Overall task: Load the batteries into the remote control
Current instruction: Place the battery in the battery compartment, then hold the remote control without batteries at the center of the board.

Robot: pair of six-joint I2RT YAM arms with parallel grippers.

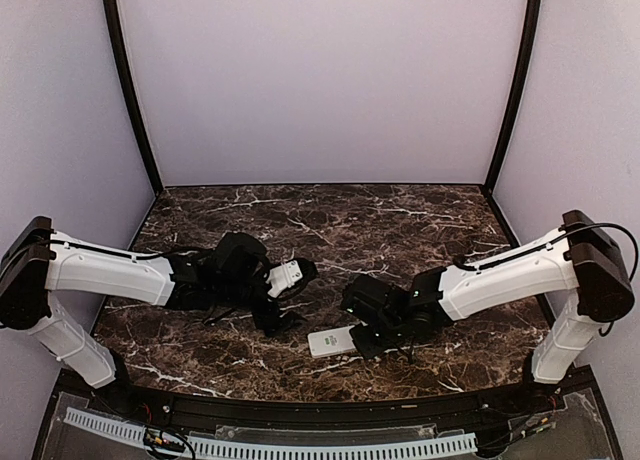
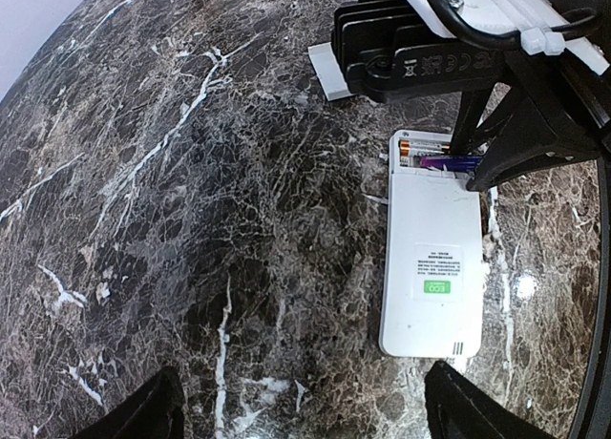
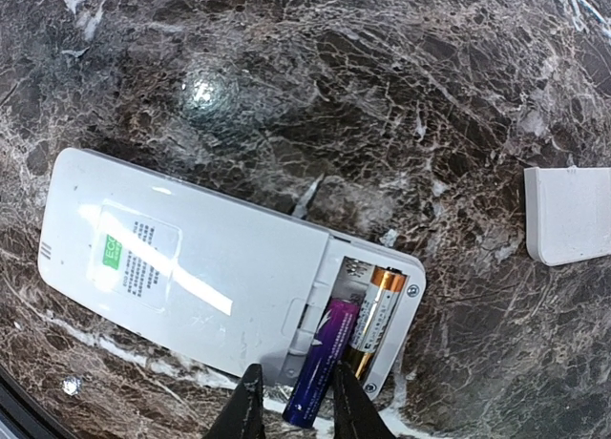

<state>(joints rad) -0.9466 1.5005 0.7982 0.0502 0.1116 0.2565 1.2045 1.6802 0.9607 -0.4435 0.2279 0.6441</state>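
The remote control (image 2: 431, 258) lies face down on the marble table (image 2: 191, 219), its far-end bay uncovered, a gold battery (image 2: 418, 150) seated inside. The right gripper (image 2: 474, 164) has let go of a purple battery (image 2: 447, 160) beside it. A white cover (image 2: 329, 72) lies beyond, to the right.

There is one remote control (image 3: 191, 267), near the front edge of the one marble table (image 1: 400, 220), and it carries one green label (image 3: 110, 258). One gold battery (image 3: 379, 310) and one purple battery (image 3: 322, 363) make two in all, side by side at the remote's open end. One white cover (image 3: 571, 215) lies apart from the remote. There are two arms, the left arm (image 1: 100, 270) and the right arm (image 1: 510, 270). Each carries one gripper, the left gripper (image 2: 305, 415) and the right gripper (image 3: 298, 406), each with two fingers.
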